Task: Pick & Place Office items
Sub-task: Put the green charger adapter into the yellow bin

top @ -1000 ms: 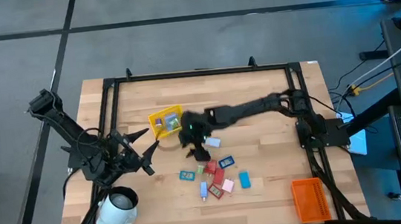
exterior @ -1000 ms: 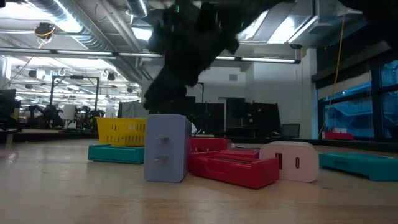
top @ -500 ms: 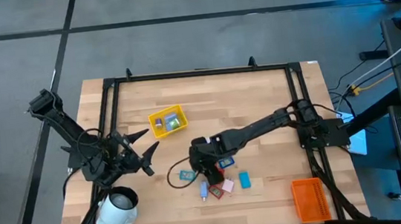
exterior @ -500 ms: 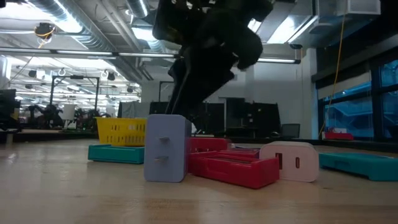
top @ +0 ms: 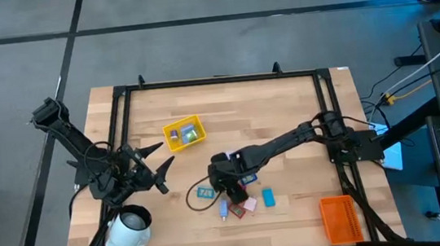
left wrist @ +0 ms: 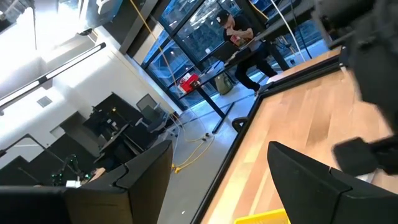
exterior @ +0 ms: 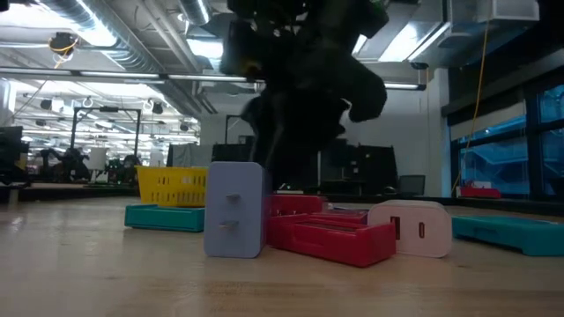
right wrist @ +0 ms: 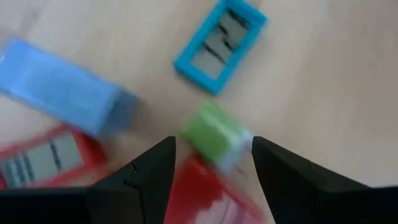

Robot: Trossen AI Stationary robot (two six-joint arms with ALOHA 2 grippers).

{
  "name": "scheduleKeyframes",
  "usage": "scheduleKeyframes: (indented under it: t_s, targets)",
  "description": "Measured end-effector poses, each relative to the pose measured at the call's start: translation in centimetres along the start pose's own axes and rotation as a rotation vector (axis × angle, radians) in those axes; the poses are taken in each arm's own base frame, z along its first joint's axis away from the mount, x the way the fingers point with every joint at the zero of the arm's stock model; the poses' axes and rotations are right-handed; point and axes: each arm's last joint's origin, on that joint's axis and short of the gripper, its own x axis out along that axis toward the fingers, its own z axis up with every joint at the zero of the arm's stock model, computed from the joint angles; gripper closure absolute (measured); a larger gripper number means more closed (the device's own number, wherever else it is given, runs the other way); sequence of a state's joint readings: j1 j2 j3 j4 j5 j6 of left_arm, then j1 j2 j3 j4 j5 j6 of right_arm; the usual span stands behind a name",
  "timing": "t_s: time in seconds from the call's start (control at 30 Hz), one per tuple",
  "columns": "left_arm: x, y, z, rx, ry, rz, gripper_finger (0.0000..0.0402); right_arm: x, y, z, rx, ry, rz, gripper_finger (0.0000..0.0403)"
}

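The office items lie in a small pile at the table's near middle: a teal frame (top: 205, 192), a red piece (top: 238, 196), a pink one (top: 250, 205) and a light blue one (top: 268, 197). My right gripper (top: 228, 188) hangs over the pile, tipped steeply down and open. In its wrist view the right gripper (right wrist: 213, 155) has a small green piece (right wrist: 214, 138) between its fingertips, lying on a red piece. I cannot tell whether a finger touches it. My left gripper (top: 161, 166) waits open at the left, held level above the table.
A yellow tray (top: 182, 133) holding small pieces sits left of centre. An orange tray (top: 338, 217) stands at the near right corner and a white bin (top: 129, 228) at the near left. An upright lavender block (exterior: 235, 210) stands at the pile's near edge.
My right gripper has swung from beside the yellow tray toward the table's near edge, has come down a little over the pile, and has tipped further downward. Most of the move came early; it has nearly settled. The pieces on the table lie as before.
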State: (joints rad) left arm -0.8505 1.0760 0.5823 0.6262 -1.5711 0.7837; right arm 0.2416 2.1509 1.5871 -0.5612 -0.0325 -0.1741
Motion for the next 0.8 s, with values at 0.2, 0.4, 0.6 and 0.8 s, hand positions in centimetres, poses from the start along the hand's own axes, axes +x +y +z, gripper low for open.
scheduleKeyframes:
  t_s: [0.2,0.4,0.6,0.8]
  targets:
    - [-0.1,0.0,0.0,-0.009,-0.003,-0.004,0.0141,1.4,0.1,-0.3,-0.019,0.013,0.004,0.0186]
    - [-0.1,0.0,0.1,-0.011,-0.004,-0.005,0.0141,1.6,0.1,0.0,-0.032,-0.020,0.003,0.0186]
    - [-0.1,0.1,0.1,-0.015,-0.004,-0.005,0.0141,1.6,-0.1,0.4,-0.040,-0.058,-0.006,0.0186]
    - [-0.1,0.1,0.1,-0.016,-0.004,-0.005,0.0141,1.6,-0.1,0.4,-0.042,-0.064,-0.008,0.0186]
